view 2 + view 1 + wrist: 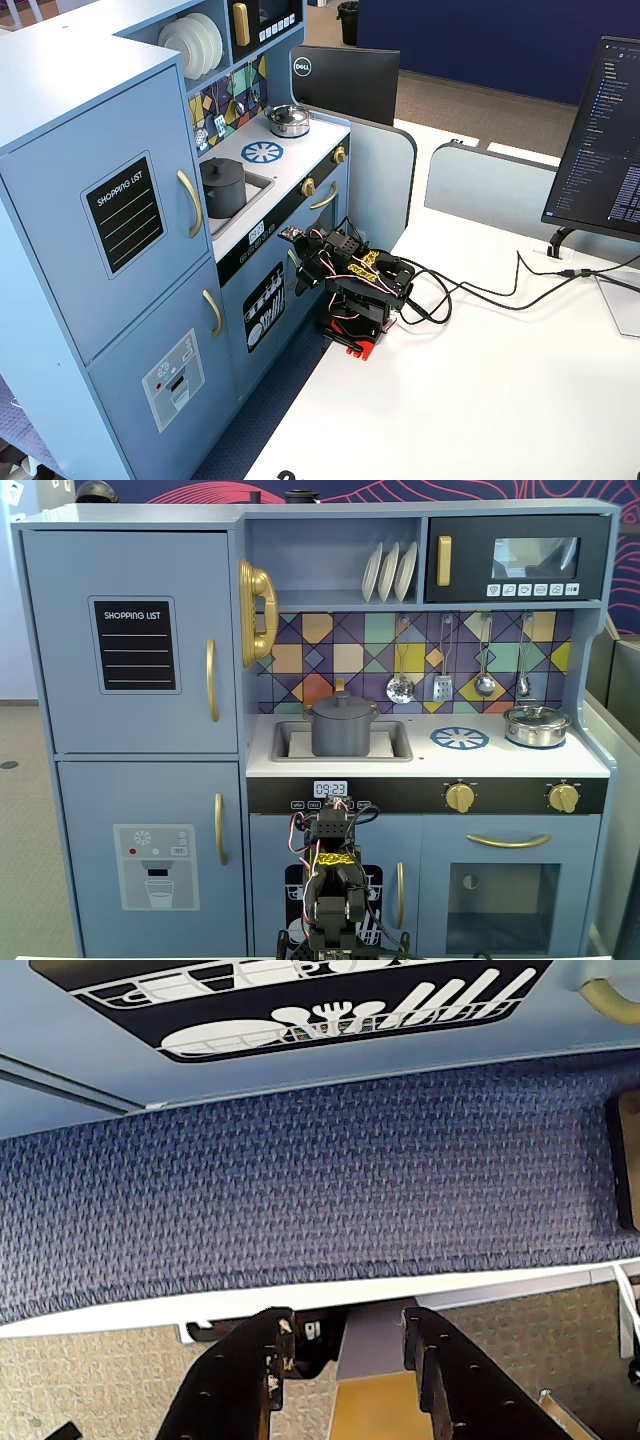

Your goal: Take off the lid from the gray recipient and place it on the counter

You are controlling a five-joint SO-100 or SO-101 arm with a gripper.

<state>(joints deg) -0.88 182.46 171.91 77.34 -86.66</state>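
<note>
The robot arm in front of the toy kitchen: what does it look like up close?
The arm is mostly black blocky plastic sitting on a red base, with a yellow patch on top and thin red, white and black wires looping over it. Its end effector has two black fingers dotted with small holes.

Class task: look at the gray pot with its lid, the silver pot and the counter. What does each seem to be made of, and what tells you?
Gray recipient and lid: matte dark gray with no glare, so probably painted metal or plastic; the pictures cannot settle which. Silver pot: polished metal by its look, with bright mirror-like highlights. Counter: smooth white painted board, likely wood, flat with an even sheen.
</note>
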